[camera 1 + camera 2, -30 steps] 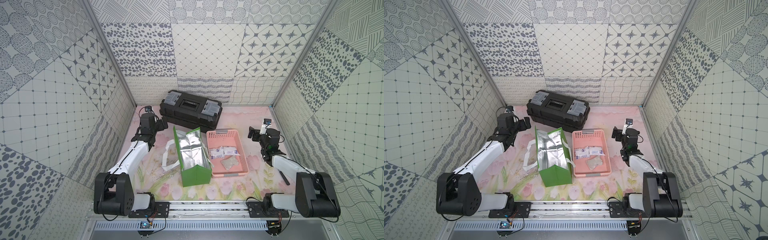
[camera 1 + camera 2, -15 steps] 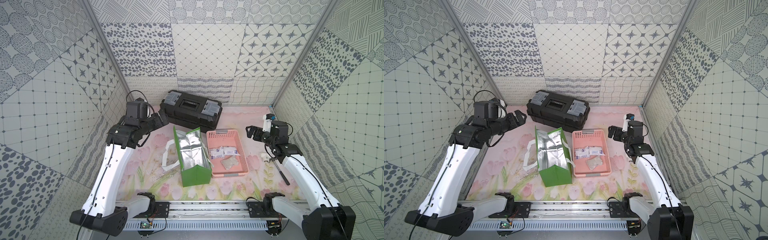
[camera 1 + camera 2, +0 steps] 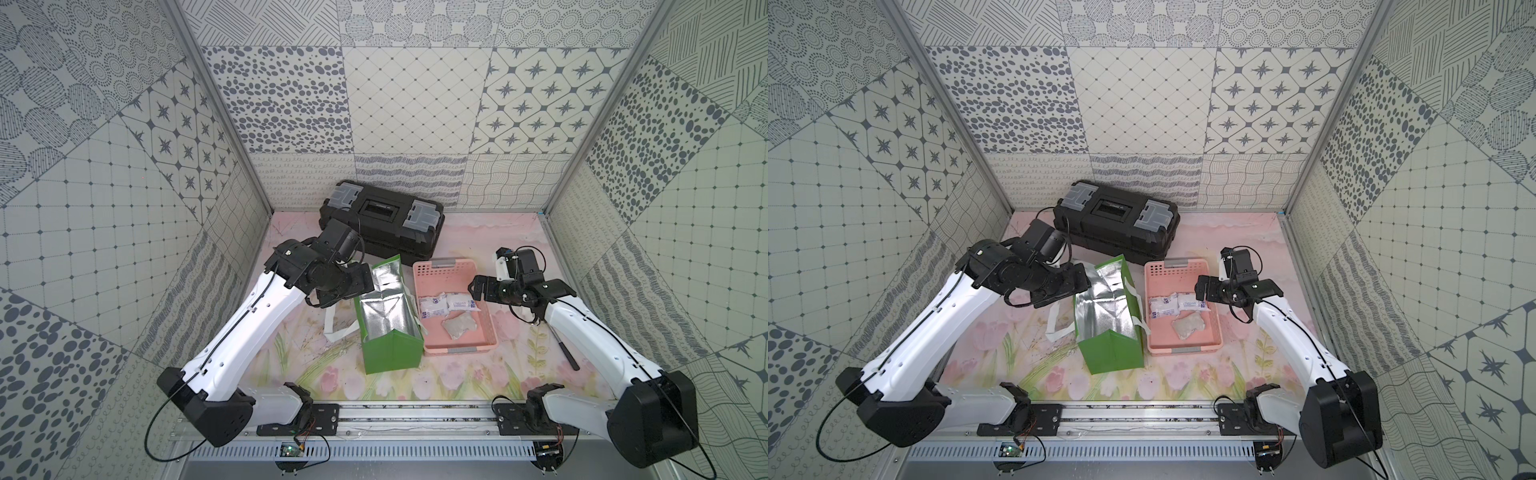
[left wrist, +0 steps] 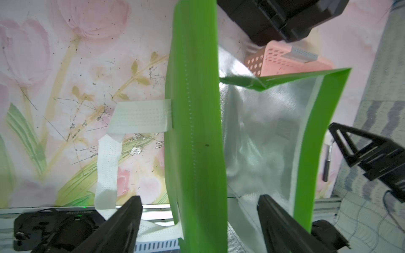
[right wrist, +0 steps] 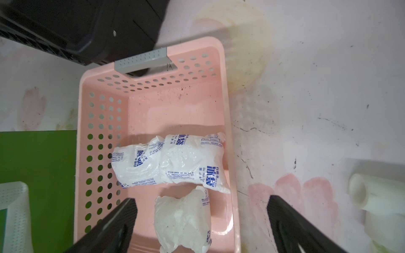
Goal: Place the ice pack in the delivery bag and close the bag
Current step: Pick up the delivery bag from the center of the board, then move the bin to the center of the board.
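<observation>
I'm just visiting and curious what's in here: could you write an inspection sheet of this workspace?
Surface: floral mat, scuffed.
Job's things: delivery bag upright, open, foil-lined; three ice packs lie in the pink basket beside it.
Clutter: black toolbox at the back; black-handled tool on the mat; white roll.
Pincers: left pincer open, astride the bag's wall; right pincer open above the packs.
Cables: black leads loop by the arm bases.
Surroundings: patterned walls.
</observation>
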### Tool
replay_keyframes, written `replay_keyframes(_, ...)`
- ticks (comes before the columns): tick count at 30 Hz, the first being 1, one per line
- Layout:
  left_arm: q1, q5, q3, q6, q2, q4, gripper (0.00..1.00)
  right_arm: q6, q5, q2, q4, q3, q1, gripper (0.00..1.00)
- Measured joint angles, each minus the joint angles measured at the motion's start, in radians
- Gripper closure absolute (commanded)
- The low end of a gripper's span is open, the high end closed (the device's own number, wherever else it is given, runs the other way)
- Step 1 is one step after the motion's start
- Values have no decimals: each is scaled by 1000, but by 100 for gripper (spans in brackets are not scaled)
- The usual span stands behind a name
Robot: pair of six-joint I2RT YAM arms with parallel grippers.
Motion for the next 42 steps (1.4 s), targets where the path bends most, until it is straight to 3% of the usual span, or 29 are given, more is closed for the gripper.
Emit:
replay_keyframes(4,-11,-8,-2,-11,31,-23,56,13,32,40,-6,-25,11,7)
replay_keyframes(11,-13,-12,21,-2,54,-51,98,41,66,80,-2,-58,13,39)
replay_keyframes(15,-13,-17,49,8,54,-50,100,45,94,113,8,-58,13,53)
replay_keyframes(17,-13,-18,64,14,54,-41,100,42,111,126,13,-58,12,68)
replay_keyframes(23,-12,3,106,47,73,15,100,9,100,167,41,-49,-28,100)
replay_keyframes(35,8,105,242,113,177,118,100,-158,37,275,53,46,-224,100)
replay_keyframes(36,11,114,248,117,184,125,100,-165,37,288,55,57,-240,97)
replay_keyframes(40,24,145,260,135,201,143,100,-159,49,302,68,78,-277,59)
replay_keyframes(42,31,159,260,142,206,146,100,-160,55,293,74,85,-286,48)
